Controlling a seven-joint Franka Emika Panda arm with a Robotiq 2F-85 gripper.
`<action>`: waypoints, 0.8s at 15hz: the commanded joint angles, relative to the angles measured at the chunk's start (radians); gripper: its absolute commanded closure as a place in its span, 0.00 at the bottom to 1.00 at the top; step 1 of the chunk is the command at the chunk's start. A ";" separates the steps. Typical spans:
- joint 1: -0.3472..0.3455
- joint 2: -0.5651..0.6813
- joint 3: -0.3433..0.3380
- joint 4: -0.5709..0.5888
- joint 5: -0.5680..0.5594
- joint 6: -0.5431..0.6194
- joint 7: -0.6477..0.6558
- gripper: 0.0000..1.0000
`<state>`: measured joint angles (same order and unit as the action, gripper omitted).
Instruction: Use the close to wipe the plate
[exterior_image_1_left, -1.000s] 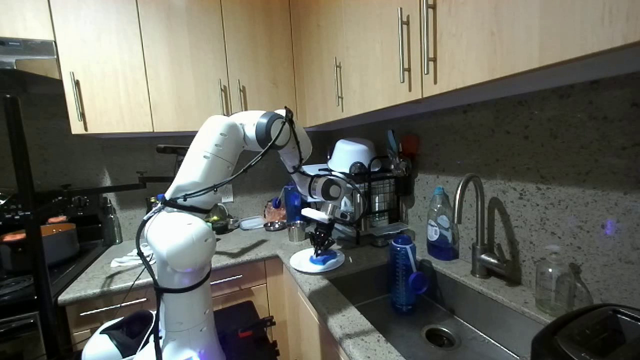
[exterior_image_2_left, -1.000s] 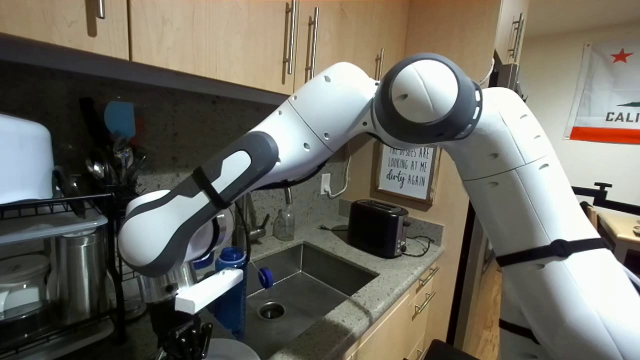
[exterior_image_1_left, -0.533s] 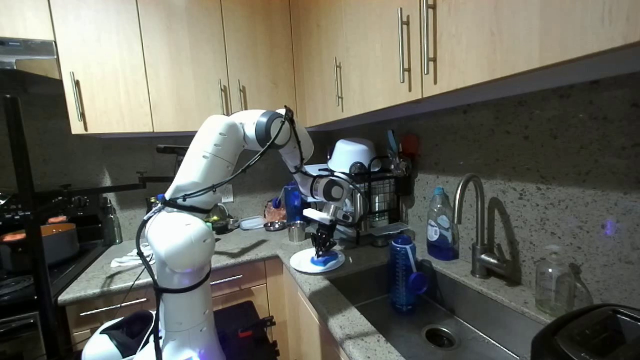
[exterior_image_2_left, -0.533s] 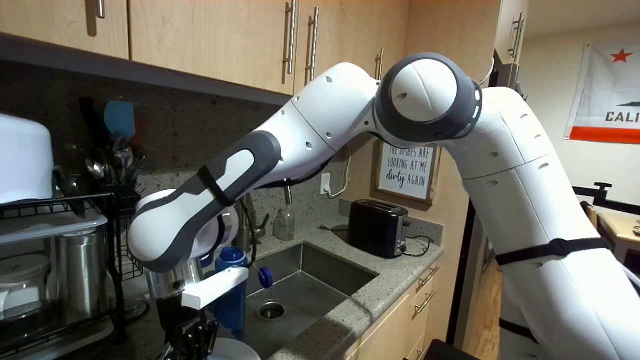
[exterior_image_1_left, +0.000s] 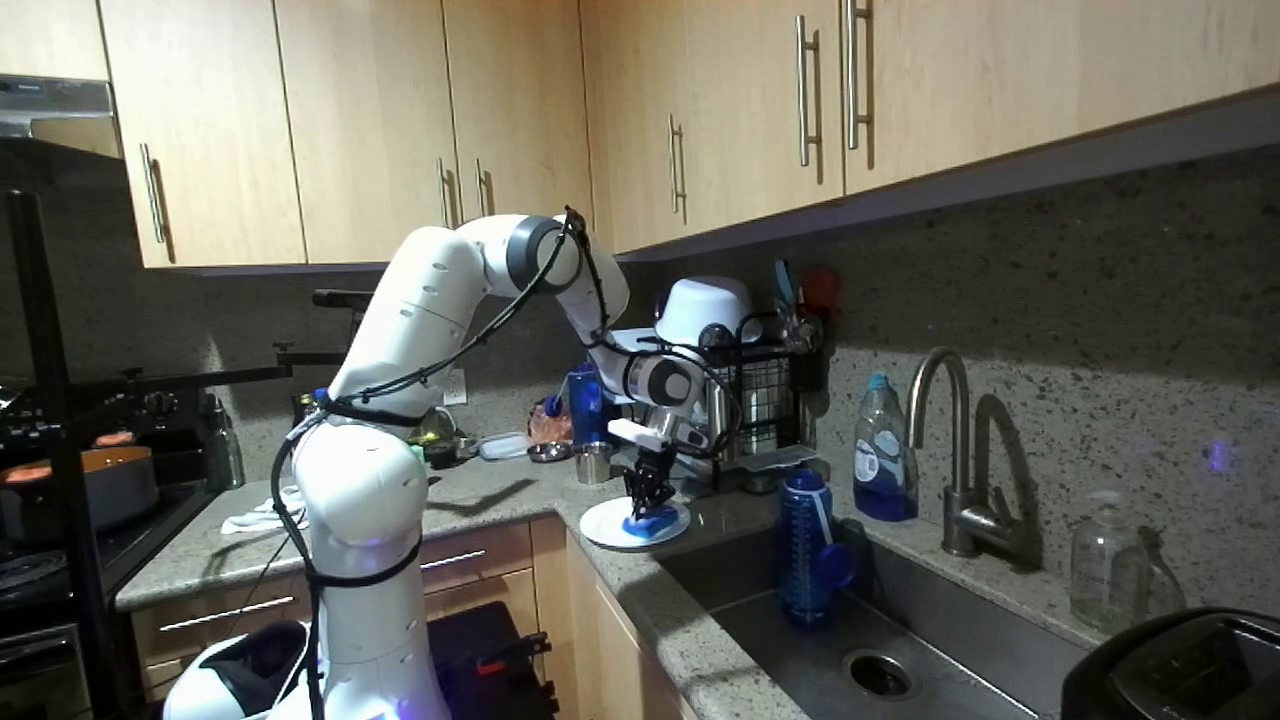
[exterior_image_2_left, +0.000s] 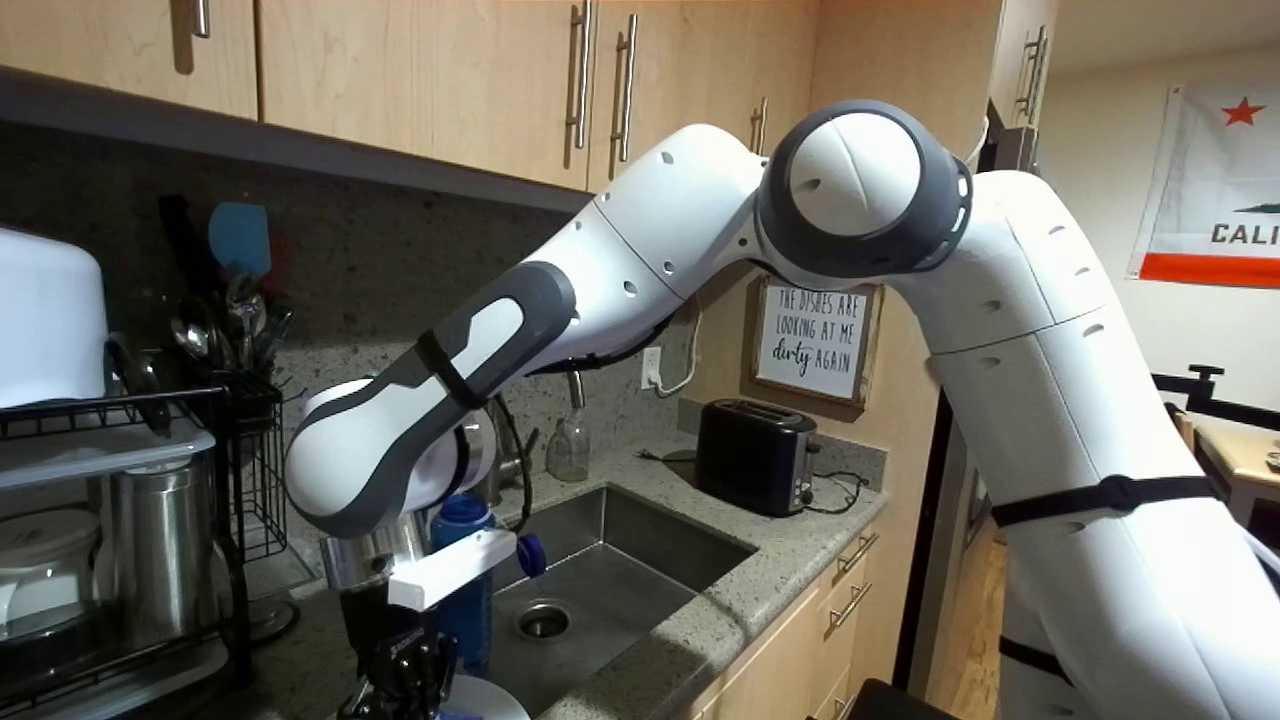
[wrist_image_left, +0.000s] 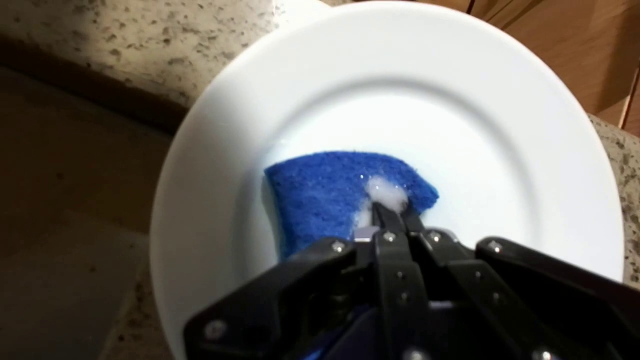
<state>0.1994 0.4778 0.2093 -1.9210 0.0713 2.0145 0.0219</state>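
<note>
1. From where I stand, the gripper has its fingers pressed nearly together, pinching, it seems, a bit of the blue sponge; white suds sit at the tips.
2. The sponge lies right beneath, most of what shows reaching toward the edge of the worktop along the sink; its long axis I can't tell, as the gripper covers part.
3. Under it is the plate, at the worktop's inner front corner, just beside the sink.
4. This looks like the wiping itself; a stroke toward the front edge should meet bare plate.
</note>
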 joint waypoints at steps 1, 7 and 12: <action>-0.020 -0.026 -0.020 -0.092 0.015 0.047 -0.032 0.99; -0.032 -0.062 -0.024 -0.144 0.022 0.067 -0.028 0.99; -0.026 -0.064 -0.025 -0.137 0.017 0.063 -0.023 0.99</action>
<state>0.1732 0.4224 0.1963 -2.0091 0.0853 2.0408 0.0219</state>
